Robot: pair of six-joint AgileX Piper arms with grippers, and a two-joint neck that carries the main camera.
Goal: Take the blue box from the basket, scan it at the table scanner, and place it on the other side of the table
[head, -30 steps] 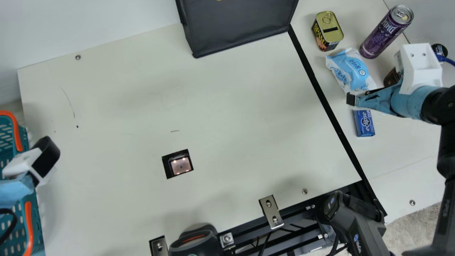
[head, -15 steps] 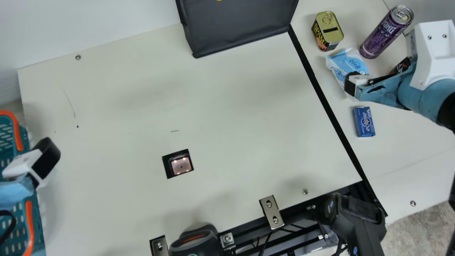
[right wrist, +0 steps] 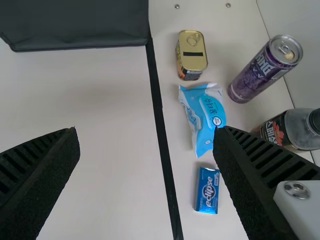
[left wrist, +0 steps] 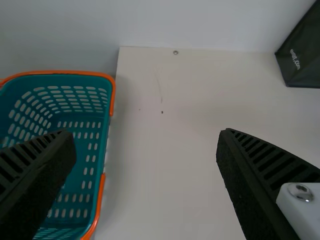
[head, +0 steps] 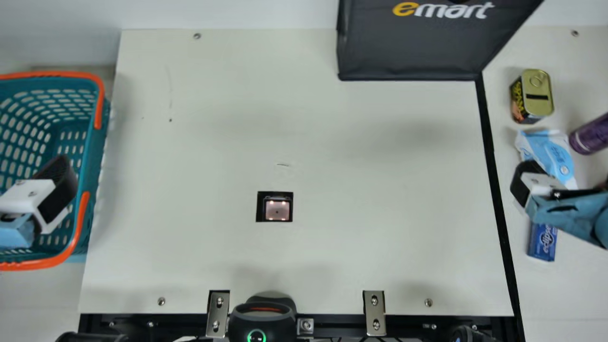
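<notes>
The blue box (head: 542, 242) lies on the right-hand strip of table, past the black line; the right wrist view also has the blue box (right wrist: 207, 190). My right gripper (head: 525, 183) hangs above that strip, partly over the box's far end in the main view, and its own view shows the right gripper (right wrist: 146, 131) open with nothing held. My left gripper (head: 59, 190) is over the teal basket (head: 97, 156) at the far left; in its wrist view the left gripper (left wrist: 146, 134) is open and holds nothing. The table scanner (head: 277, 210) sits in a cutout near the table's middle.
Beyond the box lie a blue-white packet (head: 551, 154), a yellow-topped can (head: 536, 95) and a purple can (head: 591, 135). A dark bottle (right wrist: 285, 130) is beside them. A black bag (head: 413, 47) stands at the back, a handheld scanner (head: 262, 325) at the front edge.
The neck camera has turned, shifting the whole main view. Between the two earlier pictures, my right gripper moved away from the blue box toward the packet. The left gripper stayed nearly still then.
</notes>
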